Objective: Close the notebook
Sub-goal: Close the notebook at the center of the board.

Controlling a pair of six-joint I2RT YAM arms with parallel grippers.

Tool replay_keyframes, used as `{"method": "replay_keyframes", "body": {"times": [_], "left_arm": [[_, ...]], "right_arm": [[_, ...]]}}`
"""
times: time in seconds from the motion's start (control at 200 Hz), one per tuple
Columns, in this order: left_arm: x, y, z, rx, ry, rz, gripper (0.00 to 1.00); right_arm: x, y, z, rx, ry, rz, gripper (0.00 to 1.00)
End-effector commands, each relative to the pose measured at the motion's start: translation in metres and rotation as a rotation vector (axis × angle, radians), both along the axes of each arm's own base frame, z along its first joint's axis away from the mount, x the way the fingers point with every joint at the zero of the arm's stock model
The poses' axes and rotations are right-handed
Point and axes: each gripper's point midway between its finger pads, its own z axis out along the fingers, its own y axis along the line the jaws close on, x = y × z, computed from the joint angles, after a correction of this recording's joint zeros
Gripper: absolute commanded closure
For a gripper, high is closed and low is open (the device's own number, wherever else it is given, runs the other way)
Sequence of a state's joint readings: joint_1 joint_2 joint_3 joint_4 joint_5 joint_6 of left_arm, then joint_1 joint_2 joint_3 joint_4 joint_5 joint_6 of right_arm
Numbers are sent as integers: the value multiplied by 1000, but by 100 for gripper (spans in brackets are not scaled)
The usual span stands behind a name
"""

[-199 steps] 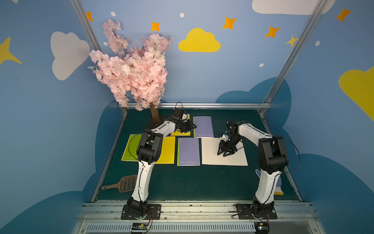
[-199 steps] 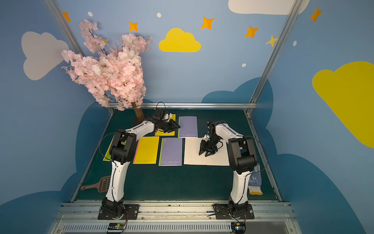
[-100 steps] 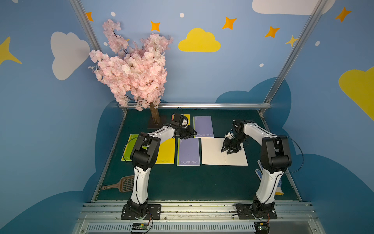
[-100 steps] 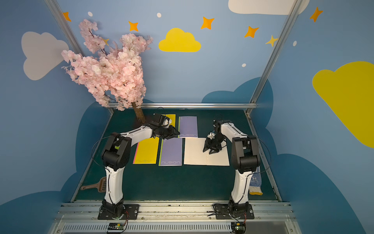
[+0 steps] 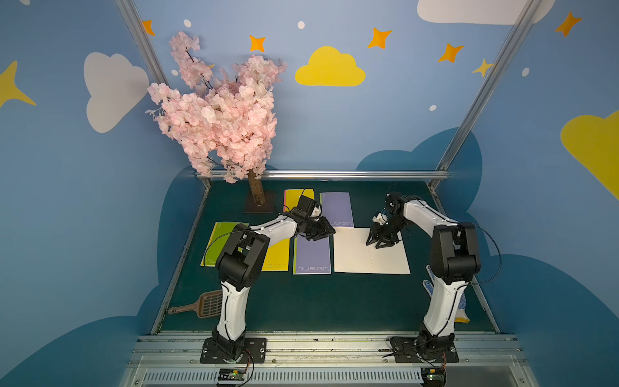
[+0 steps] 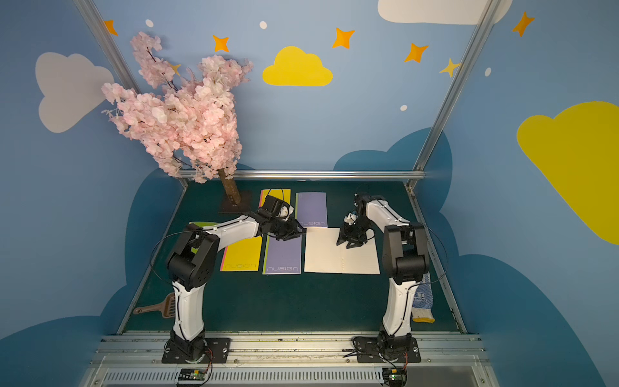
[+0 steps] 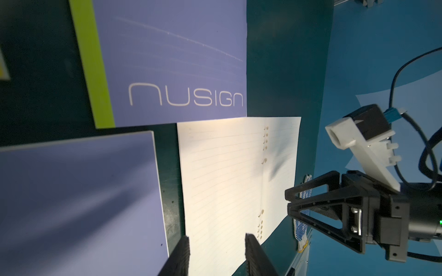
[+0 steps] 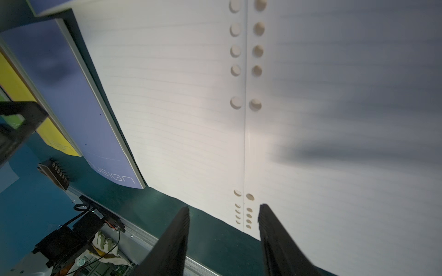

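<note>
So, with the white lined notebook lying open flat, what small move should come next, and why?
Probably lower the left gripper to the outer page edge of the open white lined notebook and pinch it. Both pages lie flat, both grippers are open and empty, and the right gripper hovers over the spine.

Blue cloud-painted walls point(image 5: 395, 134), dark green tabletop point(image 5: 318, 301)
</note>
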State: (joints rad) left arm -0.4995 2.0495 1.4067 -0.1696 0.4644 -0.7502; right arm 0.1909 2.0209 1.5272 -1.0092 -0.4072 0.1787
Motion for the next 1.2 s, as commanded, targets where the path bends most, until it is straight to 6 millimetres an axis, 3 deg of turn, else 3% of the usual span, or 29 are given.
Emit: {"method": "replay_keyframes", "body": {"times": [0.0, 0.205, 0.656, 1.196], "left_arm": [[-7, -1, 1, 19, 8, 5, 60], [-14, -9, -11, 45, 32, -15, 60], [-19, -14, -33, 160, 59, -52, 60], [-20, -17, -51, 274, 79, -79, 59]], "right_arm": [[9, -4, -5, -14, -2, -10, 51], [14, -13, -16, -24, 16, -22, 51], [6, -25, -32, -56, 77, -20, 51], [1, -23, -27, -21, 93, -21, 51]]}}
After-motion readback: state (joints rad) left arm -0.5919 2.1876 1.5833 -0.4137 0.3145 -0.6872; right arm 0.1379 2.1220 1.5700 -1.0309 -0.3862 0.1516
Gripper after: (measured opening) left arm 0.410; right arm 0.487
